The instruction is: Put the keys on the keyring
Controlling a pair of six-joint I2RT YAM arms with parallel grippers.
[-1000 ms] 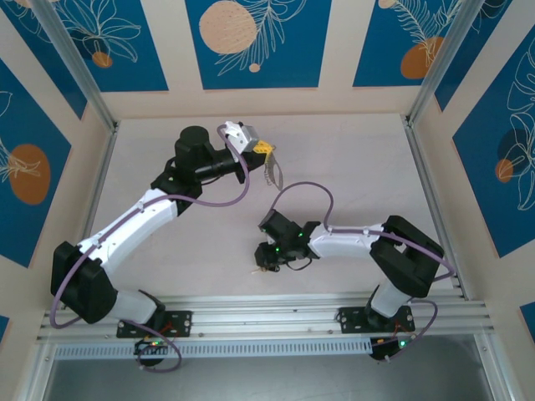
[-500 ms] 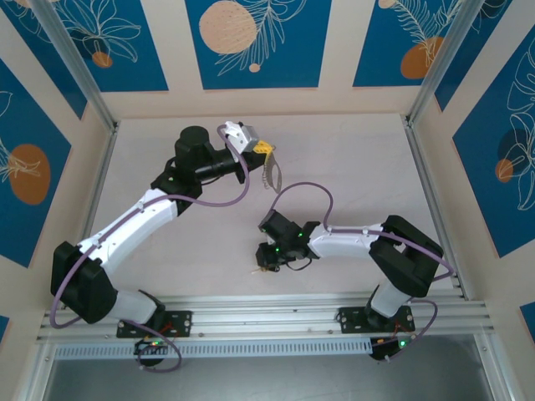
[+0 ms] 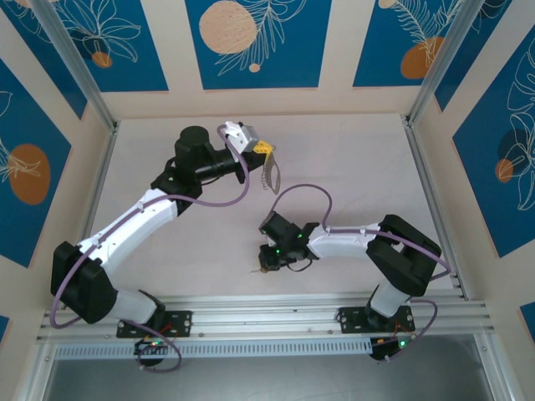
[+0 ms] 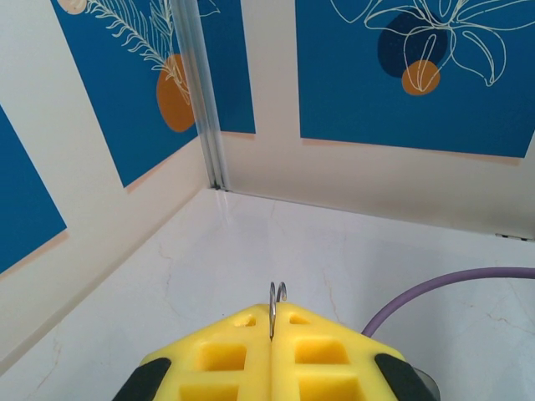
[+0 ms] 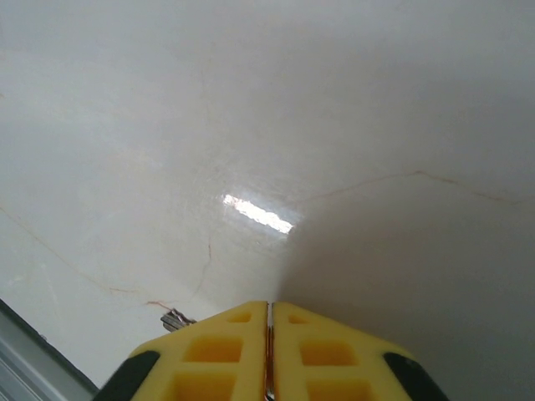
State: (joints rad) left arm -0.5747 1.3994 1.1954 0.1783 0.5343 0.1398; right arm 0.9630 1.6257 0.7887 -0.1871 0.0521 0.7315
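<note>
Left fingers (image 4: 226, 359) tight on the keyring (image 4: 276, 294); right fingers (image 5: 226, 351) nearly together, closing on the key (image 5: 174, 318).

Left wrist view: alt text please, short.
The left gripper is shut on the keyring, a thin silvery wire loop poking up between its yellow fingers. Beyond lies a pale marbled table with a purple cable at right, backed by cream walls with blue floral panels and a metal corner post.
</note>
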